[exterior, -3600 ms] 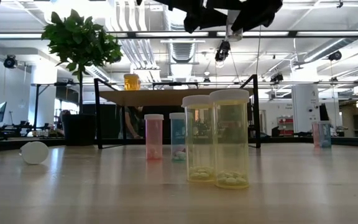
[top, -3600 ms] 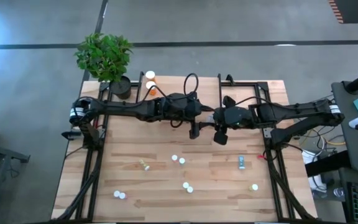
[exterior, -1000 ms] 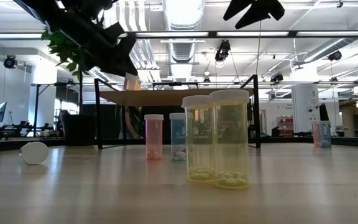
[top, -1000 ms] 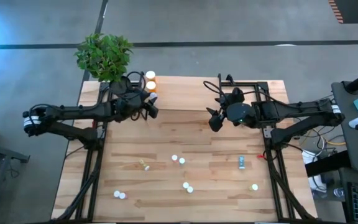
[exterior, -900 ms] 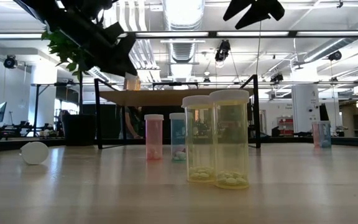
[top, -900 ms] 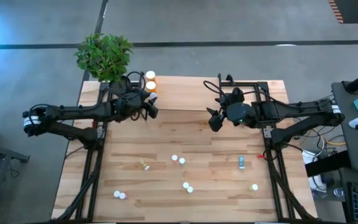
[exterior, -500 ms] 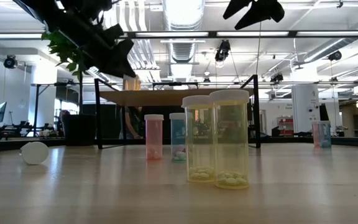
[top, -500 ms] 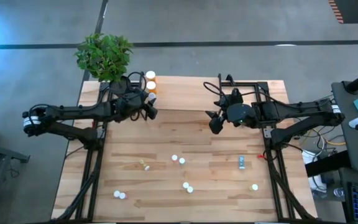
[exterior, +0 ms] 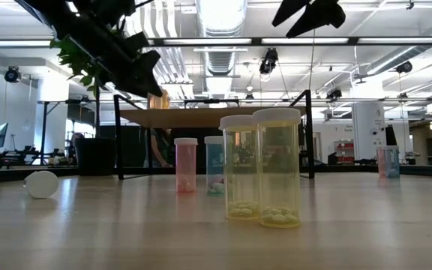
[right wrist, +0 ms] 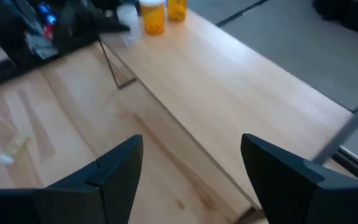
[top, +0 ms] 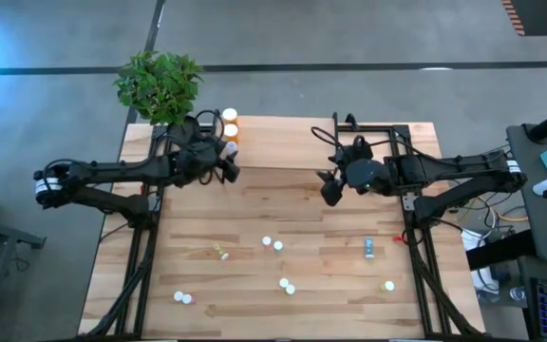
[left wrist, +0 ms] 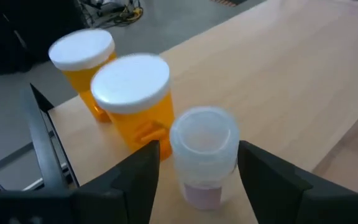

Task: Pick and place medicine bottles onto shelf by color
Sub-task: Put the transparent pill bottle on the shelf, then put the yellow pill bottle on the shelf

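From above, your left gripper [top: 227,161] hangs at the shelf's [top: 283,142] left end beside two orange bottles [top: 230,126]; your right gripper [top: 329,186] moves near the shelf's right end. At table level, yellow bottles [exterior: 262,166] stand foremost. Your left wrist view shows open fingers [left wrist: 138,171] flanking, not gripping, a pale bottle [left wrist: 202,155] on the shelf. Your right wrist view shows fingers [right wrist: 120,168] spread wide, empty.

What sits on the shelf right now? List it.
On the shelf: two orange medicine bottles with white caps, and a pale pinkish bottle between the left end effector fingers. That bottle's base is hidden.
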{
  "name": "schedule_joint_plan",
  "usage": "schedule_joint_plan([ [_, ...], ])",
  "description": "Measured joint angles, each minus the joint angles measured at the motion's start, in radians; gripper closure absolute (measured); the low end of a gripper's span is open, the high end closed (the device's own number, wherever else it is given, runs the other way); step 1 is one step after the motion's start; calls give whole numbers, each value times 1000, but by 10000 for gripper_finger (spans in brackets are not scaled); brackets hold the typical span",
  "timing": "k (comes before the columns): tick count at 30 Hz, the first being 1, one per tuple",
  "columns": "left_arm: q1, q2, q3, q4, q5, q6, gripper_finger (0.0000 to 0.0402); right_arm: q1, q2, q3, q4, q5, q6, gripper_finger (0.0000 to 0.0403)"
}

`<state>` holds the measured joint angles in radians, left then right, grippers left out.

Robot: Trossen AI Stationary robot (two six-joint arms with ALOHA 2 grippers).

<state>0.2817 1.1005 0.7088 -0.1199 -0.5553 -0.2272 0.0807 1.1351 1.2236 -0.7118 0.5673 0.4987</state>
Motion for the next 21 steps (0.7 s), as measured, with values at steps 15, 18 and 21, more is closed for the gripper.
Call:
schedule_joint_plan([
  [15, -2, -159, 2, -53, 51, -8, 204, 2, -3, -7, -598, -149, 258, 158],
  [18, -9, -186, 22, -104, 93, -53, 204, 12, -3, -37, -573, -206, 255, 160],
  [21, -46, -188, 52, -164, 145, -55, 204, 70, -3, -67, -564, -361, 186, 160],
])
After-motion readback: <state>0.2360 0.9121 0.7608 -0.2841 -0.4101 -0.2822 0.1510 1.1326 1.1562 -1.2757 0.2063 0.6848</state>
